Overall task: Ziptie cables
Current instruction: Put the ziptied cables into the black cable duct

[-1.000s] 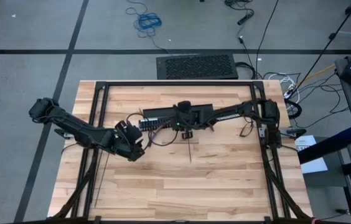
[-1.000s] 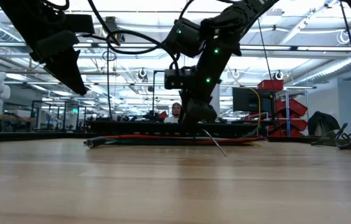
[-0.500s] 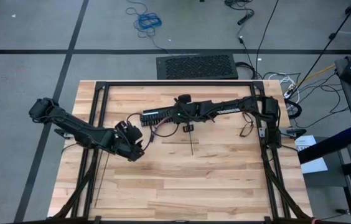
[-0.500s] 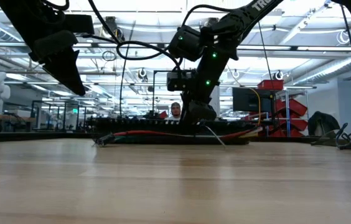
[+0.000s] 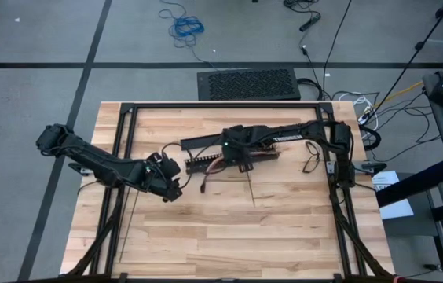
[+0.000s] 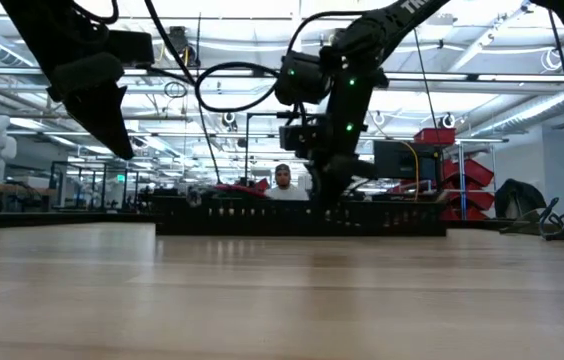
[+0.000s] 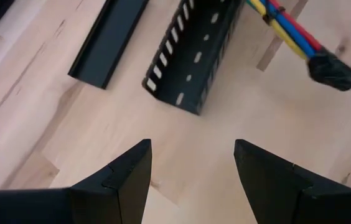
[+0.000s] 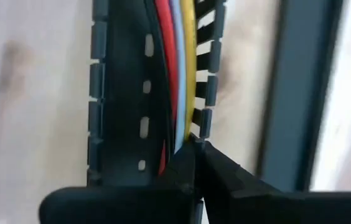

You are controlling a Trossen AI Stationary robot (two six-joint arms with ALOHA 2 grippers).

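The cables, red, blue and yellow, lie along the inside of a long black slotted channel at the table's middle. Their black-wrapped end sticks out over the channel's near side, right of its left end. A thin black ziptie sticks out from the cables at my right gripper, reaching nearer than the channel. My right gripper is shut, down in the channel at the cables. My left gripper hovers open to the left of the channel's end and touches nothing. My right gripper comes from above, its shut fingertips meeting on the cable bundle beside the channel's slotted wall. The fingers point along the cables. They hide what lies between them, so which wires are pinched cannot be told. The cables stay down in the channel.
A flat black cover strip lies just beyond the channel. Black frame rails run along the table's sides, and loose dark cords sit at the right rail. A person shows in the room behind. Bare wood spreads toward the near edge.
My right gripper has shut and moved toward the table's near edge and a little right. The slotted channel has slid nearer with it and turned slightly, leaving the cover strip behind. The ziptie has shifted a little to the right.
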